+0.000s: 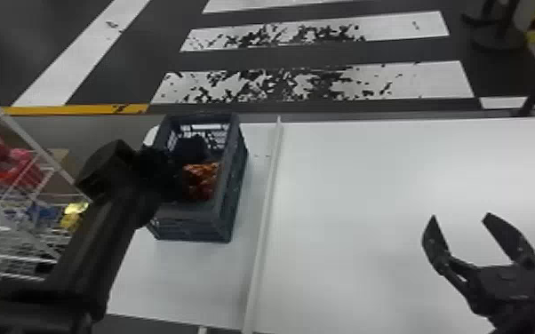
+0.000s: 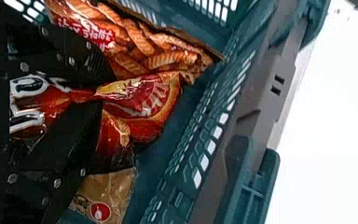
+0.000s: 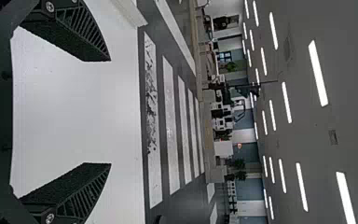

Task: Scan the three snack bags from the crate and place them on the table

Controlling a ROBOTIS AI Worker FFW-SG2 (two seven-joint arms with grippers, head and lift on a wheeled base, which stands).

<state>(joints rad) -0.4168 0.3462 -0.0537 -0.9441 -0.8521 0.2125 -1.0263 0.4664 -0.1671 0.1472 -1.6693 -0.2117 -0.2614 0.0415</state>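
In the head view my left gripper is down at the left side of the blue-grey crate, beside an orange-red snack bag inside it. The left wrist view has my left gripper shut on a red snack bag, whose film is pinched between the fingers. Another bag with an orange snack print lies against it within the crate. My right gripper stands open over the right part of the table, its fingers apart and holding nothing; the right wrist view shows this gripper too.
A pale raised strip divides the white table just right of the crate. Wire shelving with packaged goods stands at the left. Striped floor lies beyond the table's far edge.
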